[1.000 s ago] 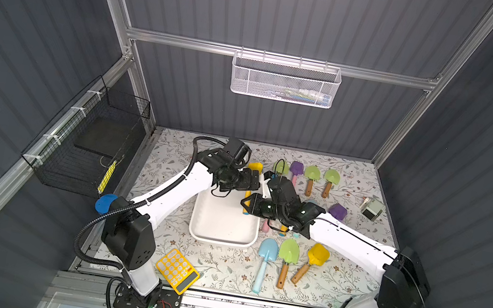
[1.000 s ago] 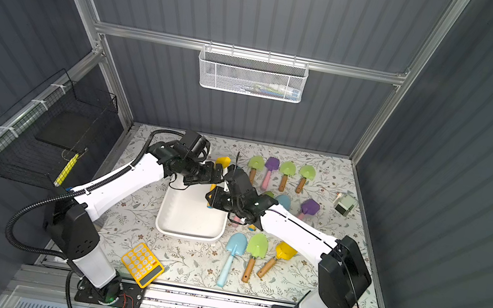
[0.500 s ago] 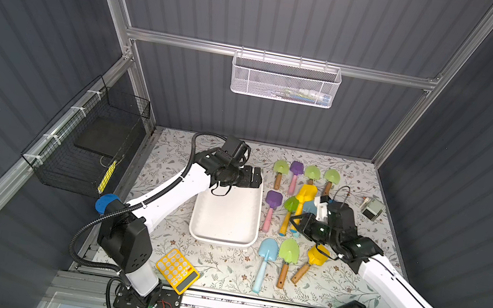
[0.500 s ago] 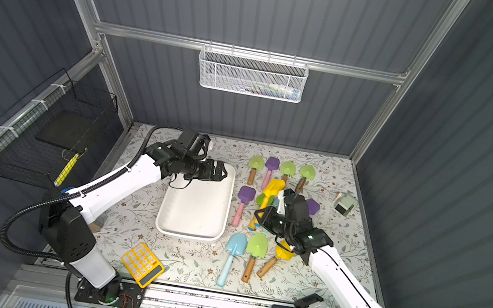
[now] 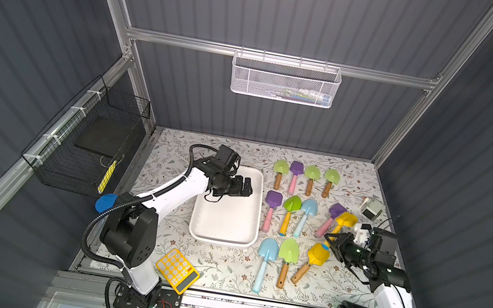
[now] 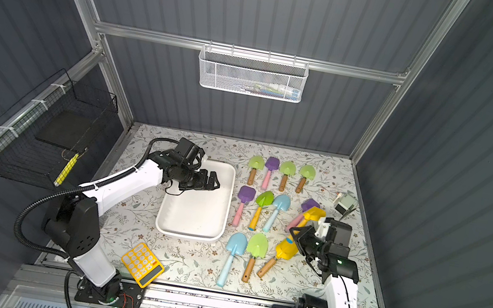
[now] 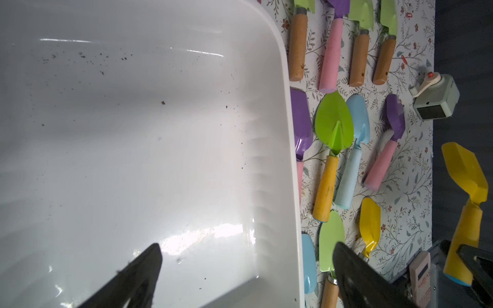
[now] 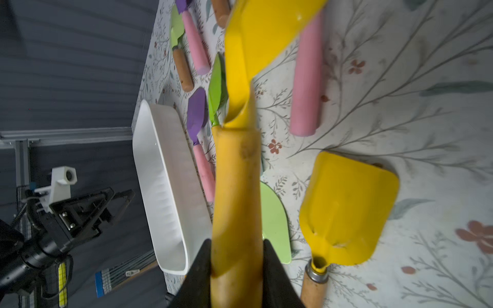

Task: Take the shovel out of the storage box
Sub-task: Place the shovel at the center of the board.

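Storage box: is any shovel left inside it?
Only dark specks show inside the storage box. The left gripper covers part of its far end in both top views.

Yellow shovel (image 5: 345, 219) aloft in right pincer (image 8: 236, 254), well apart from white storage box (image 5: 227, 223).

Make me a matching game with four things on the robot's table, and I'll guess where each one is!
Things:
1. yellow shovel
2. storage box
3. yellow calculator
4. white mesh basket

Places:
A. hanging up high
B. gripped by its handle in the right claw
C. no shovel inside, with the open left claw over it
D. lying flat near the front edge of the flowered mat

Pairs: 1-B, 2-C, 3-D, 4-A
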